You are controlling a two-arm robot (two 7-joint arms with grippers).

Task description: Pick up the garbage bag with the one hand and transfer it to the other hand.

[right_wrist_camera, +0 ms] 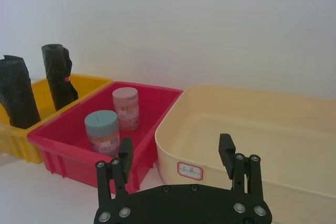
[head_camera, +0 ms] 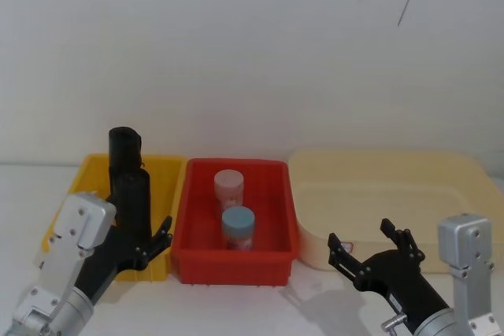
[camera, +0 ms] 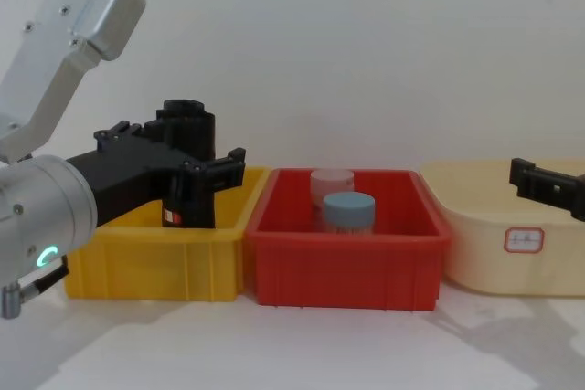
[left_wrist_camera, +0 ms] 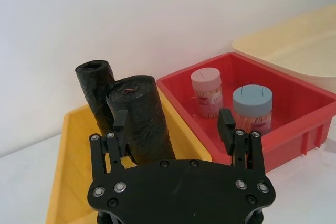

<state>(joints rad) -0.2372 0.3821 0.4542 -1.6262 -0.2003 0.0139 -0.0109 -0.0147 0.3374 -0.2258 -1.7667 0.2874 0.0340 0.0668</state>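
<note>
Yellow bin (left_wrist_camera: 63, 182) holds the garbage bag (left_wrist_camera: 140, 124), upright near its right edge. The left gripper (left_wrist_camera: 173, 123) is spread wide and empty, right at it. I'd centre on that front roll, squeeze mid-height and lift straight. The right gripper (head_camera: 359, 232) hangs open and empty at the desk's (head_camera: 252, 308) front right.

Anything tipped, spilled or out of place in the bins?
Nothing stands out. The garbage bag and the other black roll stand in the yellow bin, both jars sit upright in the red bin, nothing spilled.

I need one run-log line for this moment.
phase: pre-grasp | left gripper: open, near garbage bag in yellow bin | right gripper: open, idle before cream tub | garbage bag: not grasped
</note>
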